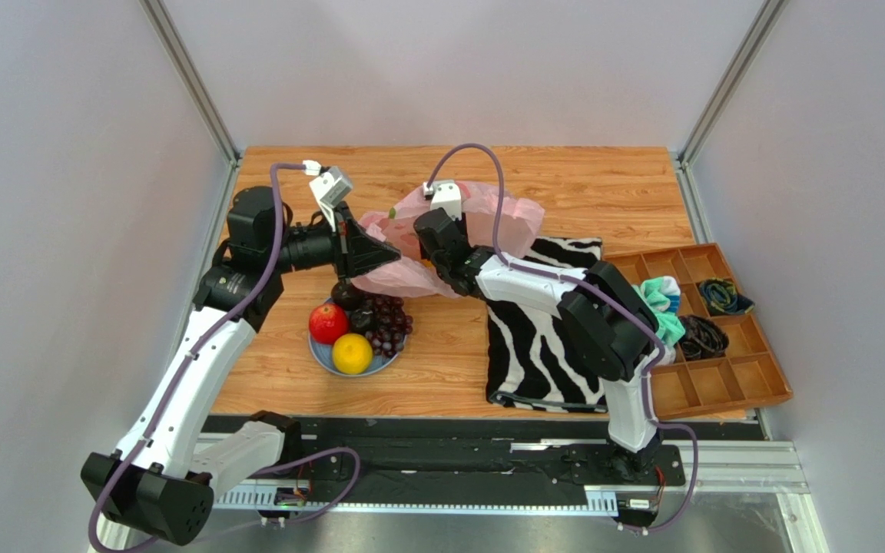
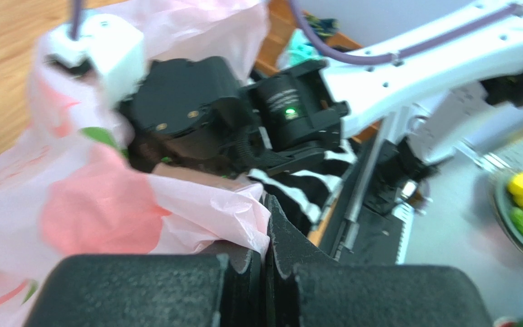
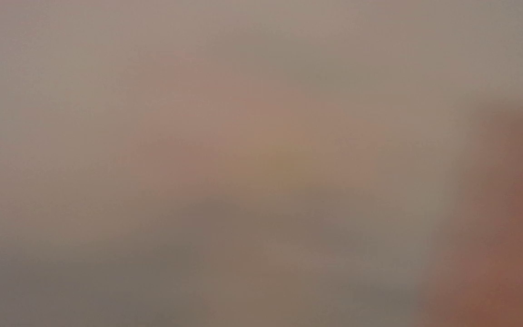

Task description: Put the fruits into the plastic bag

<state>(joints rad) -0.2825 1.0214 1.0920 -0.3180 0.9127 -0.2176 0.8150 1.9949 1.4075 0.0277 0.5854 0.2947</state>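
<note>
The pink plastic bag [image 1: 515,217] lies at the table's middle back, partly on the zebra cloth. My left gripper [image 1: 366,256] is shut on the bag's near-left edge; in the left wrist view the thin pink film [image 2: 100,204] is pinched between the closed fingers [image 2: 265,235]. My right gripper [image 1: 424,254] reaches into the bag's mouth, its fingertips hidden by plastic; its wrist view is a full blur. A red apple [image 1: 327,323], a yellow-orange citrus [image 1: 351,353] and a dark grape bunch [image 1: 387,322] sit on the blue plate [image 1: 318,355]. The mango does not show.
A black-and-white zebra-striped cloth [image 1: 540,340] lies right of the plate, under the right arm. A brown compartment tray [image 1: 747,375] with cloths and cables stands at the right edge. Metal frame posts rise at the back corners.
</note>
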